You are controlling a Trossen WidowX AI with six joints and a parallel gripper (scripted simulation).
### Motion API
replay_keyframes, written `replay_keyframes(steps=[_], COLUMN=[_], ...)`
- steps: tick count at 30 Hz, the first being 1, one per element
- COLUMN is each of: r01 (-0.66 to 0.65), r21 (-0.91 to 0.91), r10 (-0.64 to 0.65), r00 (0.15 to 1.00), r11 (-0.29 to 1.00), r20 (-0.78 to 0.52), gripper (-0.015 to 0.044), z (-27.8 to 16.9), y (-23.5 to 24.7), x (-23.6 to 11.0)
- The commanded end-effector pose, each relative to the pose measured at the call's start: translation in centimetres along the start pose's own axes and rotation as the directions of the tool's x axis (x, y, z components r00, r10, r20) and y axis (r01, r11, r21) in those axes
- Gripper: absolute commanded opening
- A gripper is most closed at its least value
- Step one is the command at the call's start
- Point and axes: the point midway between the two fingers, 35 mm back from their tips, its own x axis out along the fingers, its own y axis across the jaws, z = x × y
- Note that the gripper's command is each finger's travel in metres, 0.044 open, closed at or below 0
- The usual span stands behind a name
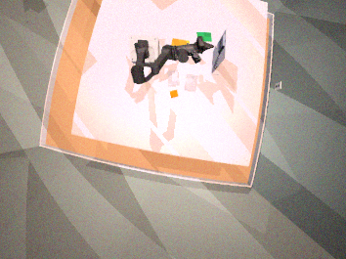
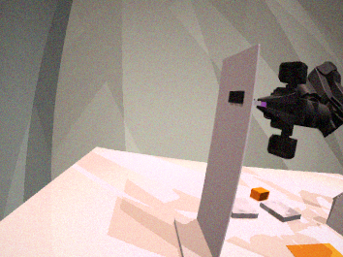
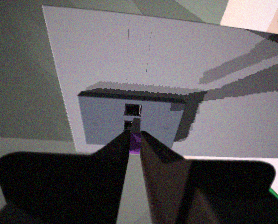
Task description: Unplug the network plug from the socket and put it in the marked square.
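Note:
My gripper is shut on the purple plug. It holds the plug just in front of the upright panel, high above the table. In the wrist view the dark socket opening shows uncovered on the blue-grey block, above the fingertips. The plug's purple front end shows near the panel's edge in the exterior view and looks out of the socket. The tab's state is too small to tell. A green patch and a yellow-orange patch lie flat on the table; which is the marked square is unclear.
A small orange block and two pale flat slabs lie on the table. The panel stands directly ahead of the fingers. The arm's base is at the left in the top view.

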Motion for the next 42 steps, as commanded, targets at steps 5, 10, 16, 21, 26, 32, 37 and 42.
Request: replay_keyframes(steps=[5,10,16,21,26,32,37,42], r01=[0.004,0.004,0.004,0.004,0.004,0.004,0.005,0.005], r21=[0.000,0.000,0.000,0.000,0.000,0.000,0.000,0.001], r10=[-0.004,-0.004,-0.004,-0.004,-0.004,-0.004,-0.005,-0.005], r00=[1.000,1.000,1.000,1.000,1.000,1.000,1.000,1.000], r11=[1.000,1.000,1.000,1.000,1.000,1.000,1.000,1.000], r20=[0.004,0.004,0.004,0.004,0.004,0.003,0.003,0.003], gripper=[0.0000,0.0000,0.0000,0.0000,0.0000,0.0000,0.0000,0.0000], z=[-0.1,-0.2,-0.4,-0.5,-0.6,-0.7,-0.8,-0.9], y=[-0.1,-0.1,-0.1,-0.1,-0.1,-0.1,-0.1,-0.1], x=[-0.5,-0.8,-1.1,-1.4,-1.7,-2.0,-2.3,-2.6])
